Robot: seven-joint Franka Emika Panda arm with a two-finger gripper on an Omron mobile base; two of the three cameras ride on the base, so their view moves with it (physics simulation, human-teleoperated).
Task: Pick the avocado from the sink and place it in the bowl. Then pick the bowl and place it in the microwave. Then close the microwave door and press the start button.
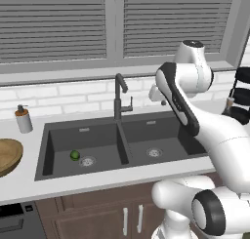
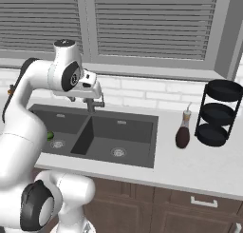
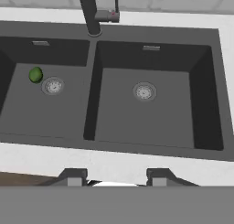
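Note:
The avocado [image 1: 74, 155] [image 3: 35, 74], small and bright green, lies on the floor of the left basin of the dark grey sink [image 1: 161, 123] [image 3: 151, 40], just left of the drain [image 3: 53, 86]. The light-brown wooden bowl [image 1: 7, 155] rests on the counter at the far left, partly cut off by the frame edge. My gripper [image 1: 157, 97] [image 2: 83, 98] [image 3: 115, 177] hangs high above the sink's near rim, right of the faucet, well apart from the avocado. Its fingertips [image 3: 73, 176] stand apart with nothing between them. The microwave, its door and the start button are out of view.
A tall dark faucet [image 1: 119, 96] rises behind the sink's divider. A soap dispenser [image 1: 23, 119] stands between bowl and sink. Right of the sink are a dark brown bottle [image 2: 182, 132] and a black tiered rack [image 2: 218, 113]. Window blinds span the wall behind.

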